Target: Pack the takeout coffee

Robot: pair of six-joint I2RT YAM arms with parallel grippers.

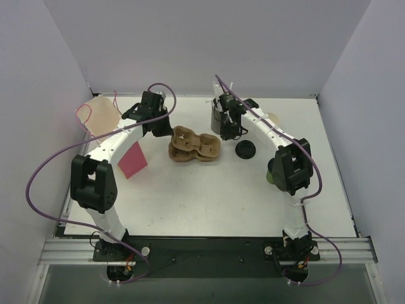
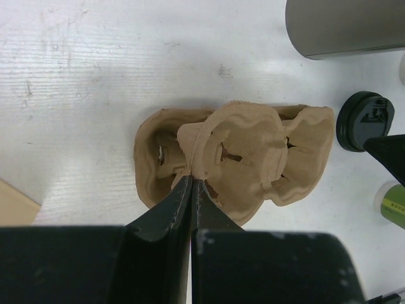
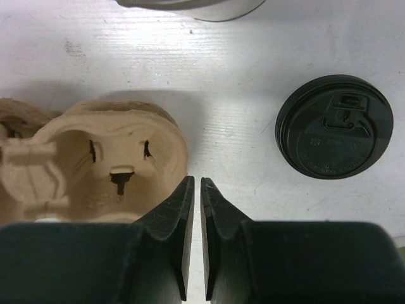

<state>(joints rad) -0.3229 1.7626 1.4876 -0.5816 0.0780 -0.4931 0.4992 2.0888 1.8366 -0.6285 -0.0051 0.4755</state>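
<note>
A brown pulp cup carrier (image 1: 195, 147) lies mid-table, and it looks like two trays nested askew (image 2: 253, 152). My left gripper (image 2: 192, 179) is shut, pinching the carrier's back-left rim. Just off the carrier's right end (image 3: 107, 158), my right gripper (image 3: 195, 180) hangs over bare table. Its jaws are shut to a thin slit with nothing between them. The black round lid (image 3: 335, 126) lies flat to its right. The takeout coffee, a green cup (image 2: 395, 206), shows only at the frame edge. From above, the cup (image 1: 270, 172) is mostly hidden behind the right arm.
A grey cylinder (image 1: 215, 117) stands behind the carrier, close to the right wrist. A cream-coloured cup (image 1: 273, 117) sits at the back right. A pink sheet (image 1: 133, 160) lies under the left arm. A pale bag (image 1: 101, 114) leans at the back left corner.
</note>
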